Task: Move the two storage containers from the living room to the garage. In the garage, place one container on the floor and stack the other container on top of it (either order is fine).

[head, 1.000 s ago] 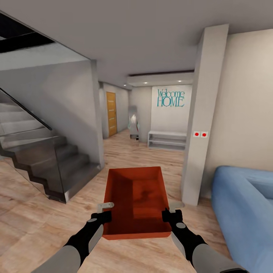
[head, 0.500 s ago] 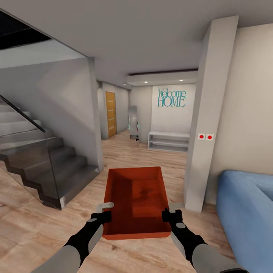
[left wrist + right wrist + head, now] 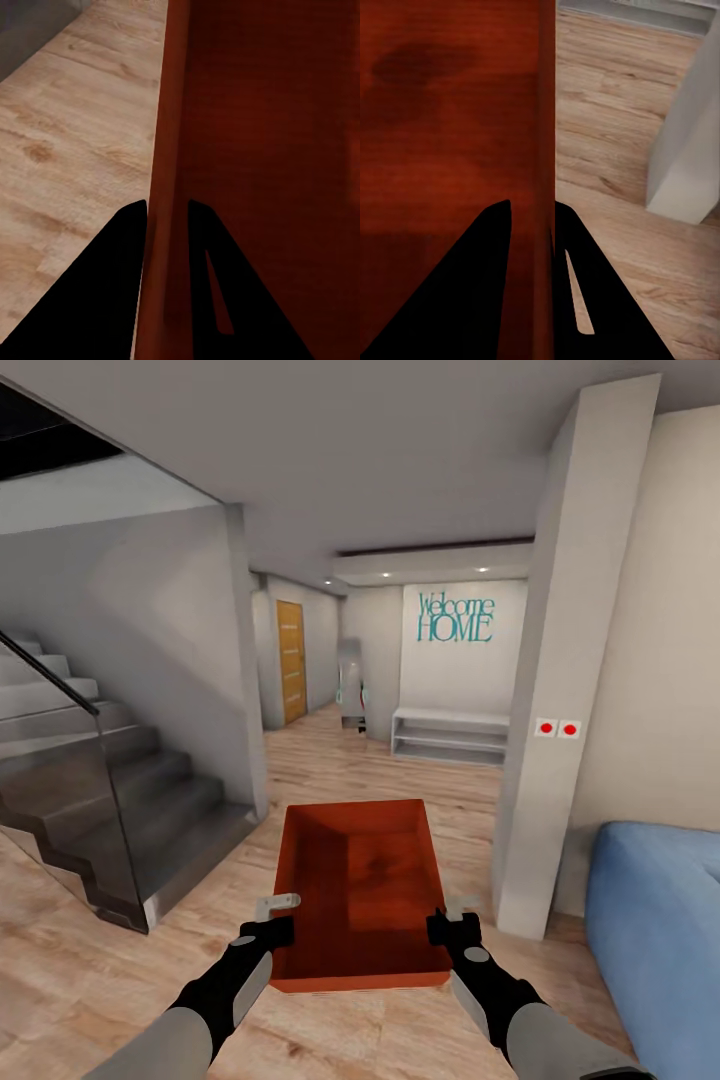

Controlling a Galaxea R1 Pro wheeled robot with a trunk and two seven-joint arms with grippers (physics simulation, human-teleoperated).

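One orange-red storage container (image 3: 360,880), open-topped and empty, hangs level in front of me above the living room's light wood planks (image 3: 90,970). My left gripper (image 3: 270,922) is shut on its left wall near the close corner; in the left wrist view the wall (image 3: 169,135) runs between the dark fingers of that gripper (image 3: 166,206). My right gripper (image 3: 452,922) is shut on the right wall, and the right wrist view has this wall (image 3: 547,112) pinched in that gripper (image 3: 532,204). The other container and the garage are out of view.
A grey staircase with a glass rail (image 3: 110,810) stands at the left. A pale pillar (image 3: 560,710) and a blue sofa (image 3: 655,930) are at the right. Between them a plank hallway leads to a white bench shelf (image 3: 447,735) and a wooden door (image 3: 291,660).
The whole view has advanced: stairs slid left, pillar and sofa slid right and grew nearer. The container stays held the same way in both grippers.
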